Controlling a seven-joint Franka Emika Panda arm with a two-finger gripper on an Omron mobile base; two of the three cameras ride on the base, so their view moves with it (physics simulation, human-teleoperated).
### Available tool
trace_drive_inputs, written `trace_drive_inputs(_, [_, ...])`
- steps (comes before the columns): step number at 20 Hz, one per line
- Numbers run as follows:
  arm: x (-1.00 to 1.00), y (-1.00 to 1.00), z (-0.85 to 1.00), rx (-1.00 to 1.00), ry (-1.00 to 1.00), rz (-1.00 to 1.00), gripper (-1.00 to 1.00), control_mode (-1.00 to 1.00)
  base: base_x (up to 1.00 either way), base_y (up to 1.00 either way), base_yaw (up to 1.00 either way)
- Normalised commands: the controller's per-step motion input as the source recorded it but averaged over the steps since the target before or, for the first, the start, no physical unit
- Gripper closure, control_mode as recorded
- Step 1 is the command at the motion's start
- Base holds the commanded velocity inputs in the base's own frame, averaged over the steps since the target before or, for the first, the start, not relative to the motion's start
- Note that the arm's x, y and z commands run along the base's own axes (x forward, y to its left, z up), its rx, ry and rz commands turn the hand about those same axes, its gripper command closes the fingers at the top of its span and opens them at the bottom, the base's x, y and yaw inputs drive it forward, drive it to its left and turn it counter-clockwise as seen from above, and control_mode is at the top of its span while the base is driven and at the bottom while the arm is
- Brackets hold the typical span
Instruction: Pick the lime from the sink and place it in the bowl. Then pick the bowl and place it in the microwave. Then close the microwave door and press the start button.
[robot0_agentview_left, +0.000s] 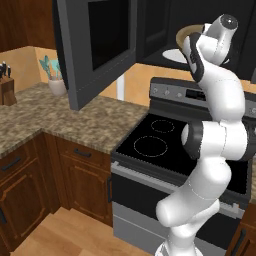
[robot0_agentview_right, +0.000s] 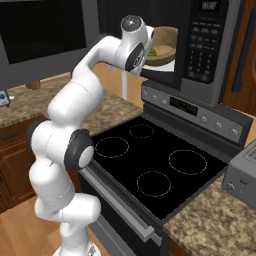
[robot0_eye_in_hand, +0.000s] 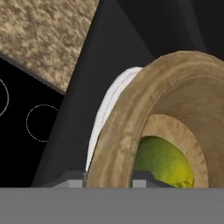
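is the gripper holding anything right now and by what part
The gripper holds the wooden bowl by its rim, one finger on each side of the wall; the lime lies inside.

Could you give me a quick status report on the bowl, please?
Gripper shut on bowl rim. Lime inside, bowl over turntable plate in microwave. Microwave door open.

arm raised high, gripper clamped shut

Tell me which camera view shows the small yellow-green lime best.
The hand view: the small round yellow-green lime sits large and close inside the tan wooden bowl. In the right base view it is just a small green patch in that bowl, beside the arm. The left base view gives the bowl's rim, not the lime.
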Motion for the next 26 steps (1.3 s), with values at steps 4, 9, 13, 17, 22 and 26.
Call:
trace_drive_inputs(4, [0.28, 0.00, -0.57, -0.01, 0.00, 0.00, -1.00, -1.00, 0.00, 0.00, 0.00])
trace_drive_inputs(9, [0.24, 0.00, -0.13, -0.01, -0.06, 0.00, -1.00, -1.00, 0.00, 0.00, 0.00])
trace_drive_inputs(13, [0.15, 0.07, -0.12, -0.04, -0.21, 0.00, -1.00, -1.00, 0.00, 0.00, 0.00])
trace_drive_inputs(17, [-0.34, 0.43, 0.00, -0.14, -0.56, 0.00, -1.00, -1.00, 0.00, 0.00, 0.00])
trace_drive_inputs(22, [-0.82, 0.55, 0.00, -0.08, -0.47, 0.00, -1.00, -1.00, 0.00, 0.00, 0.00])
trace_drive_inputs(26, [-1.00, 0.47, 0.22, 0.00, 0.00, 0.00, -1.00, -1.00, 0.00, 0.00, 0.00])
